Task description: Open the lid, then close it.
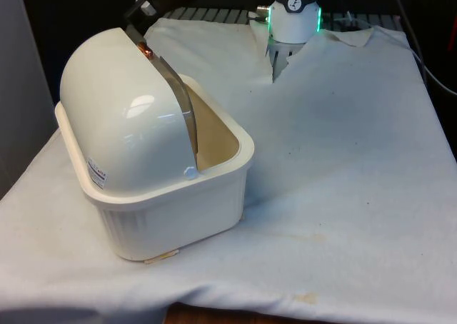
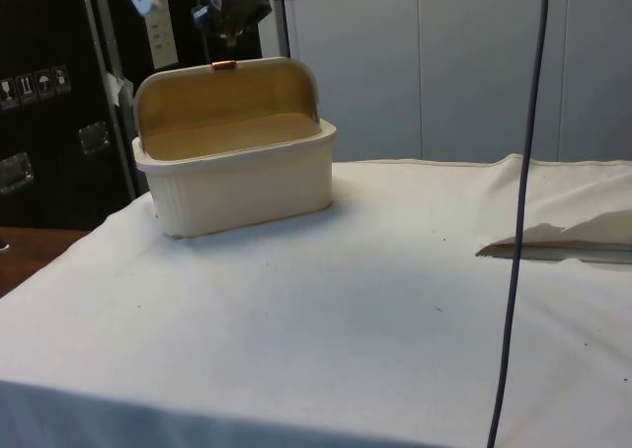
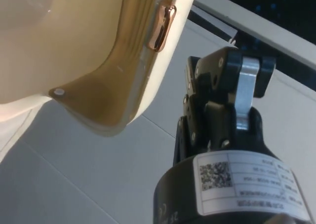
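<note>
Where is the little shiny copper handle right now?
The copper handle sits on the top edge of the raised lid of the cream bread box, on the front view's left, just below the gripper.

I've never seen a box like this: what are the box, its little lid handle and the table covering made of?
The bread box looks like glossy cream plastic: its domed lid mirrors the lights. The handle seems polished copper-coloured metal, or plated plastic. The cloth is matte white fabric, creased and faintly stained.
</note>
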`<move>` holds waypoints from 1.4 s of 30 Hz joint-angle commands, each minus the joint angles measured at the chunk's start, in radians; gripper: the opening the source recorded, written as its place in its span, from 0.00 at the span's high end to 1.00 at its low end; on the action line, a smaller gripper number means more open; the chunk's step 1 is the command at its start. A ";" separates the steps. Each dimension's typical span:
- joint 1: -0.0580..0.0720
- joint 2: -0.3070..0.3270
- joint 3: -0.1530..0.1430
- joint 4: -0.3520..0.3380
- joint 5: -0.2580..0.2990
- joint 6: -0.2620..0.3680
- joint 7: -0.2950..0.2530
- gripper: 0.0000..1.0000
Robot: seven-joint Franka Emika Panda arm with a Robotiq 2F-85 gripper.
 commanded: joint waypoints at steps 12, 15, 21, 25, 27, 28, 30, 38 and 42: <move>-0.014 0.005 -0.011 -0.004 0.091 0.047 -0.021 1.00; -0.014 0.006 -0.010 -0.003 0.105 0.046 -0.024 1.00; -0.012 0.012 -0.008 0.004 0.165 0.040 -0.050 1.00; -0.010 0.017 -0.007 0.022 0.198 0.034 -0.071 1.00; -0.009 0.022 -0.006 0.036 0.214 0.032 -0.082 1.00; -0.009 0.025 -0.006 0.044 0.222 0.031 -0.087 1.00; -0.008 0.032 -0.005 0.059 0.237 0.029 -0.097 1.00; -0.011 0.059 -0.002 0.092 0.311 0.029 -0.135 1.00; -0.011 0.058 -0.002 0.091 0.335 0.022 -0.155 1.00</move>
